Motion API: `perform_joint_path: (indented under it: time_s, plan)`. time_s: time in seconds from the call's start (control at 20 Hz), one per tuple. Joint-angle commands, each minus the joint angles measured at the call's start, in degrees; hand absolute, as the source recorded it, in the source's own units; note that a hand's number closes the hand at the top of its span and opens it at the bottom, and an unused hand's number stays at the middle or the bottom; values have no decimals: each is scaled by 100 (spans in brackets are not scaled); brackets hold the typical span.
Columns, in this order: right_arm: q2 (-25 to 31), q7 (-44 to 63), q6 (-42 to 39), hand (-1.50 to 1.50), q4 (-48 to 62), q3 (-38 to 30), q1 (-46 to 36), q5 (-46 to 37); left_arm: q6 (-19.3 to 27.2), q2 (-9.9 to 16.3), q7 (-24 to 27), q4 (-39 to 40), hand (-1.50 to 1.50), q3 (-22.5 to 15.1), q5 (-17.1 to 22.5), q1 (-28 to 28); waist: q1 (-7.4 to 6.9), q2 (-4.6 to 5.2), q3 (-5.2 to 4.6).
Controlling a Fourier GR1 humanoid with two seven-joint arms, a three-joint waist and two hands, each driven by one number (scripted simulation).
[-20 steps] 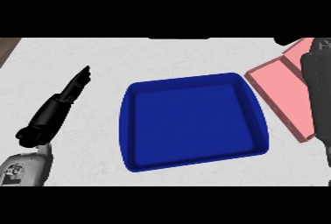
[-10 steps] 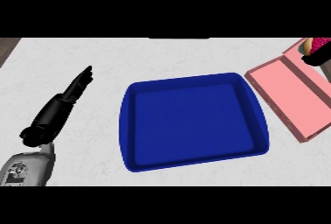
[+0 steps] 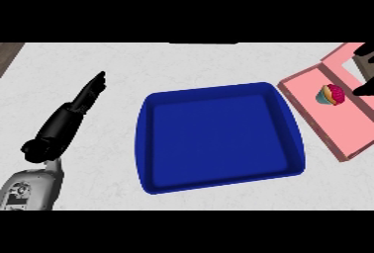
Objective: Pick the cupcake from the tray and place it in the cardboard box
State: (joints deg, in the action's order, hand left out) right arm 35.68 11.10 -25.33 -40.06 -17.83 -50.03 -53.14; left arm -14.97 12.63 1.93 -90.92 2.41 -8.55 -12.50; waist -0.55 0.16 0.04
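Note:
The cupcake (image 3: 331,94), with pink-red topping and a teal wrapper, sits inside the pink flat box (image 3: 329,126) at the right edge. The blue tray (image 3: 215,136) lies in the middle of the counter with nothing in it. Only a few black fingers of my right hand (image 3: 363,88) show at the upper right edge. They are just right of the cupcake, spread, and hold nothing. My left hand (image 3: 82,99) rests open at the left, fingers straight and pointing away, well apart from the tray.
The white marbled counter (image 3: 211,62) stretches behind and in front of the tray. A dark strip of counter edge (image 3: 7,54) shows at the far upper left. My grey left forearm (image 3: 29,190) enters from the lower left corner.
My right arm has pulled back up and to the right, mostly out of view. The cupcake, held in my right hand before, now sits in the pink box. The left hand has not moved.

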Motion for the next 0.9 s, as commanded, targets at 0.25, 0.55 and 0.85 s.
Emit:
perform_joint_path:
  time_s: [0.25, 0.55, 0.85]
  plan:
    - [-311, -1105, 1118, -150, -333, -1679, -268, 1669, 39, 71, 182, 195, 0, 146, -29, 10, 150, -34, 18]
    - [-357, -811, 1735, -150, -132, -3133, -382, 2875, -45, 86, 251, 247, 0, 162, 30, 73, 101, -11, 5]
    - [35, -1505, 2141, -150, 289, -3573, 237, 3261, -8, -14, 280, 191, 0, 70, -45, 35, 17, 11, 3]
